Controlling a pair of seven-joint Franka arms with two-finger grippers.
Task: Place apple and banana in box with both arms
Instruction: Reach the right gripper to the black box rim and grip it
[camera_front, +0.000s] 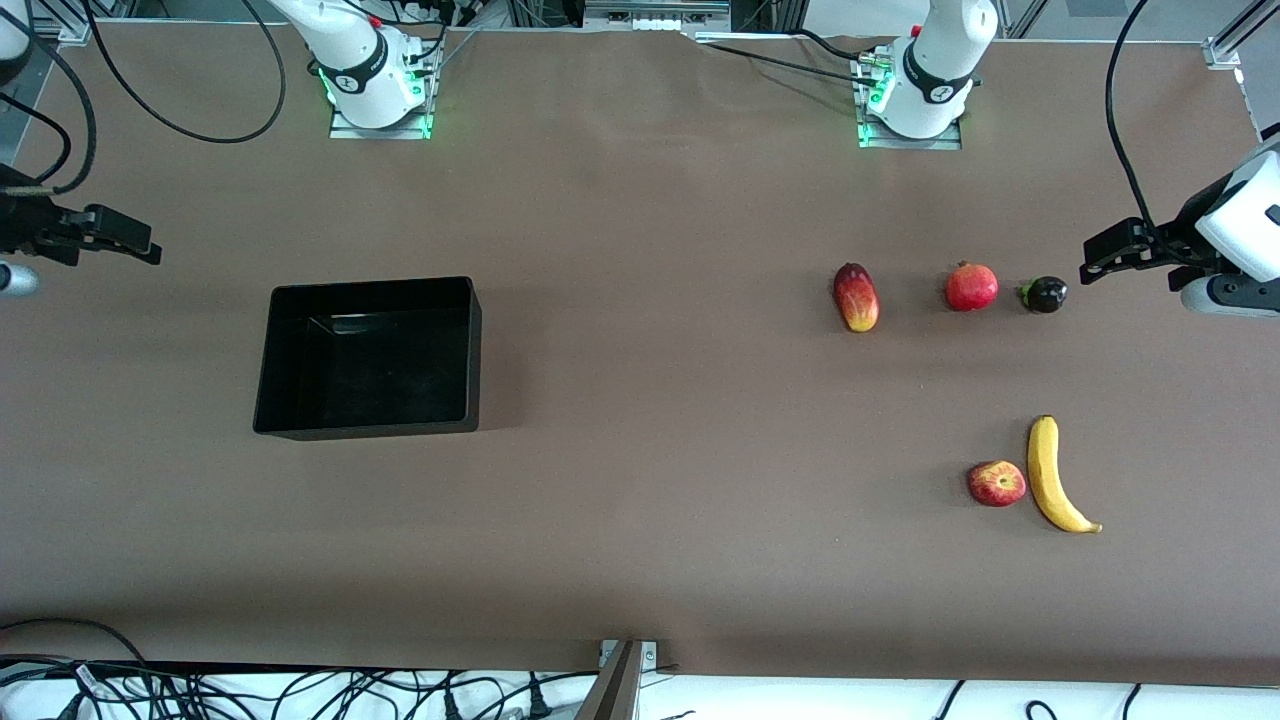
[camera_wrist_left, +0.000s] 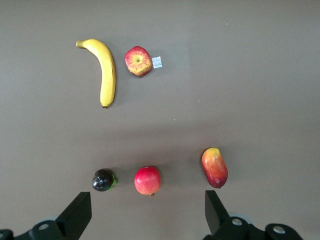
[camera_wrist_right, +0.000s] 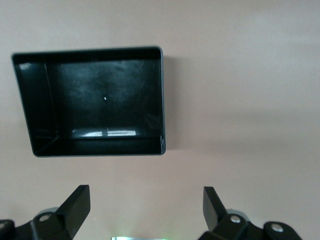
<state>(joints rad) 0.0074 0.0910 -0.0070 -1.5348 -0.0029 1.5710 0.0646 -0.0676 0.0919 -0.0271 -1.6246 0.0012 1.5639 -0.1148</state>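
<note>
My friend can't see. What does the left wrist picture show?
Five fruits lie on a brown table: a banana beside an apple, and a row of mango, pomegranate and small dark fruit. The open left gripper hovers above them.

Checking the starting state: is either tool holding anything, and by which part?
Nothing is held. The left tool and right tool are both open and empty; apple and banana lie on the table.

The left gripper (camera_wrist_left: 145, 212) hangs with its fingers wide apart over the table's end, holding nothing. Right under it sit a dark little fruit (camera_wrist_left: 103, 180), a pomegranate (camera_wrist_left: 148, 180) and a mango (camera_wrist_left: 214, 167), with gaps between them. Past them is bare table (camera_front: 640, 520), then the apple (camera_wrist_left: 138, 60) and banana (camera_wrist_left: 103, 70), almost touching
</note>
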